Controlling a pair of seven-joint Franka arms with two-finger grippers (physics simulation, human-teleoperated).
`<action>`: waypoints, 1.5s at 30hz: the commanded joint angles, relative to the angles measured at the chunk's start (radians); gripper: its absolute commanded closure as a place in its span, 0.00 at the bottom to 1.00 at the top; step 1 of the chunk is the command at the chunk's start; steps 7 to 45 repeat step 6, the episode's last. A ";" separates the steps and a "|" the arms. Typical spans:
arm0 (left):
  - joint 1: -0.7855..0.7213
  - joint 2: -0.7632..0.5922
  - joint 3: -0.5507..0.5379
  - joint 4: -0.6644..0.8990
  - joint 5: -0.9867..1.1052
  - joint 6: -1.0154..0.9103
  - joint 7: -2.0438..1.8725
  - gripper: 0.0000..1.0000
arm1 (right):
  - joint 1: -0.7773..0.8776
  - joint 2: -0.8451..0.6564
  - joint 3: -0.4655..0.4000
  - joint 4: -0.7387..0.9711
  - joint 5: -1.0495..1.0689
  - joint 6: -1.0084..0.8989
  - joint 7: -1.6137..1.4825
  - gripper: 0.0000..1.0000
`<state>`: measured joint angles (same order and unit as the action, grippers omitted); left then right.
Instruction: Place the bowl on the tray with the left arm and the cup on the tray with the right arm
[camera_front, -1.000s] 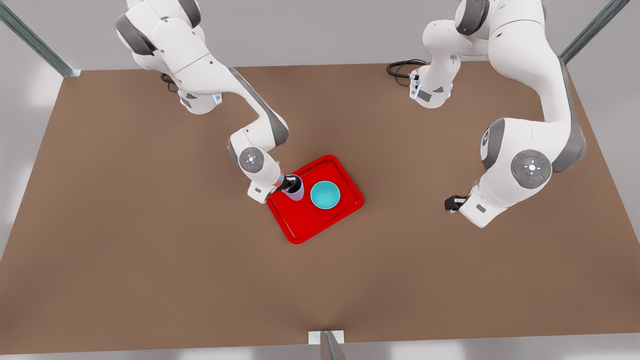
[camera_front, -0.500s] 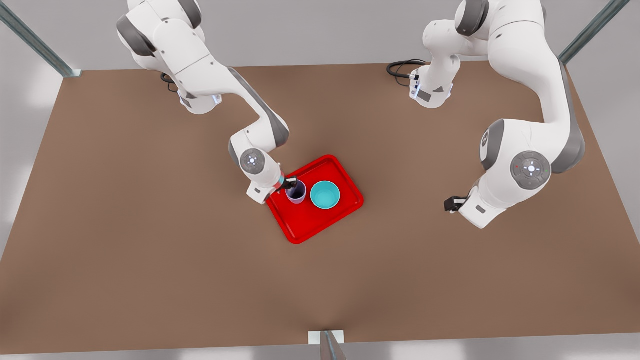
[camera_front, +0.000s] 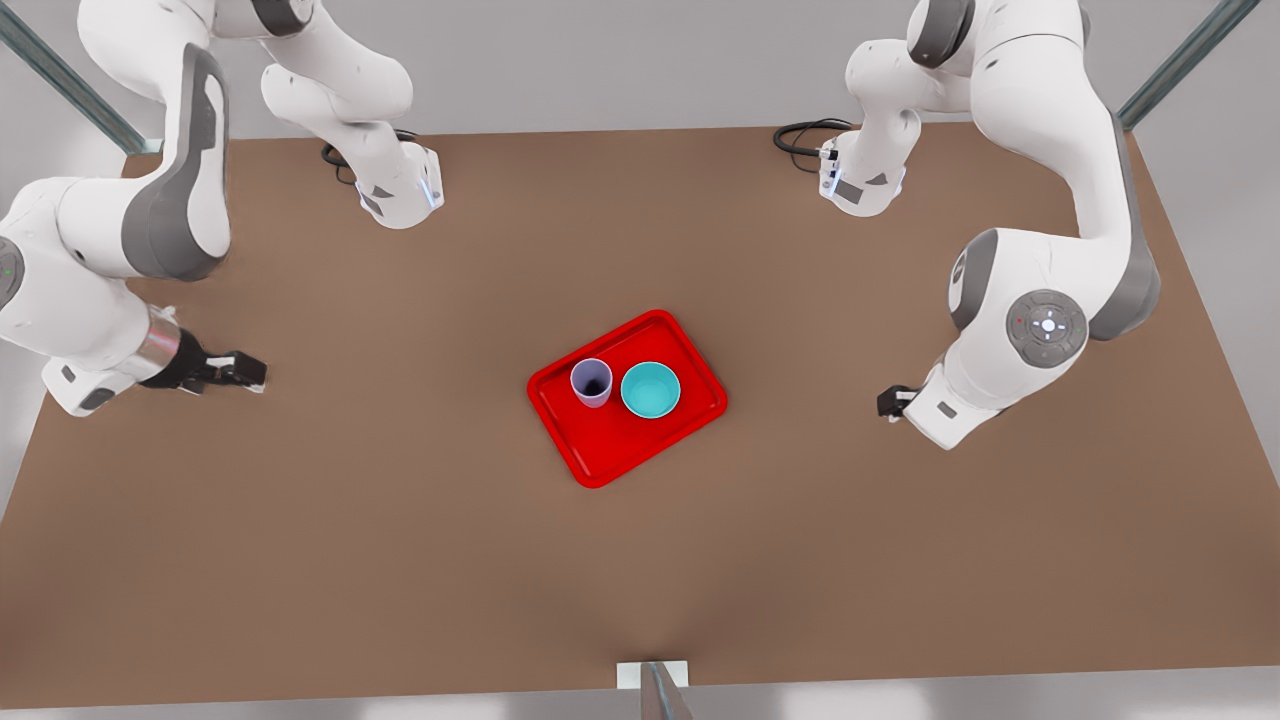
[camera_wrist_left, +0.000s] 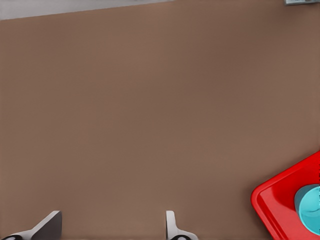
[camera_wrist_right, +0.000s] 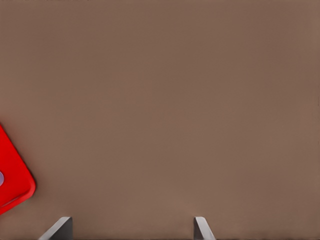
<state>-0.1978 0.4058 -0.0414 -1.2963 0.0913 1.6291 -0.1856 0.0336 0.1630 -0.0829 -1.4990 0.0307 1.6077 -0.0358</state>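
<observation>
Tray (camera_front: 610, 445), bright red with rounded corners, lies at the middle of the brown desk (camera_front: 400, 560), turned so one corner points to the near edge. On its farther half stand both vessels, upright and just beside each other. The lavender cup (camera_front: 591, 383) is toward the front view's left and the teal bowl (camera_front: 650, 390) toward the front view's right. I cannot tell whether their rims touch.

At about the same depth as the tray, well apart from it on either side, the two grippers hang over bare desk and hold nothing. The right gripper (camera_front: 235, 372) is at the front view's left, its black fingers pointing toward the tray. In the right wrist view its fingers (camera_wrist_right: 62, 227) stand wide apart, with a corner of the tray (camera_wrist_right: 12, 180) off to one side. The left gripper (camera_front: 890, 402) is at the front view's right, tucked under its white wrist. In the left wrist view its fingers (camera_wrist_left: 50, 227) are also spread wide, and the tray's rim (camera_wrist_left: 275, 205) and part of the bowl (camera_wrist_left: 310, 210) show at the edge.

Farther back, both arm bases stand along the desk's far edge. A black cable (camera_front: 805, 135) is coiled beside the base on the front view's right.
</observation>
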 joint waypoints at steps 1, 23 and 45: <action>0.000 -0.001 0.002 0.000 0.002 0.000 0.000 0.00 | 0.011 0.000 0.000 0.002 0.000 0.000 0.000 0.00; 0.000 -0.022 0.003 0.002 0.039 0.000 0.002 0.00 | 0.014 0.010 0.003 -0.003 0.000 0.003 0.007 0.00; 0.000 -0.022 0.003 0.002 0.039 0.000 0.002 0.00 | 0.014 0.010 0.003 -0.003 0.000 0.003 0.007 0.00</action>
